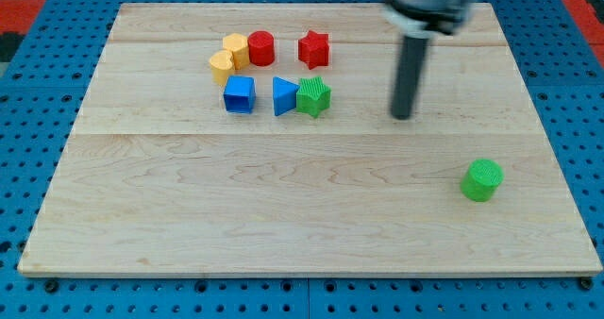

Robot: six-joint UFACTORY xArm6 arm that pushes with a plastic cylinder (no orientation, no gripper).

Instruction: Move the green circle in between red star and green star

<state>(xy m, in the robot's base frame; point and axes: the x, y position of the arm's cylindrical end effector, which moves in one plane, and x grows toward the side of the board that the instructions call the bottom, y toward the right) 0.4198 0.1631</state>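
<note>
The green circle sits alone at the view's lower right of the wooden board. The red star lies near the view's top centre, with the green star just below it; a narrow gap separates them. My tip rests on the board to the right of the green star and up-left of the green circle, touching no block.
A red cylinder, a yellow hexagon block and a yellow block cluster left of the red star. A blue cube and a blue triangle lie left of the green star. The board lies on a blue pegboard.
</note>
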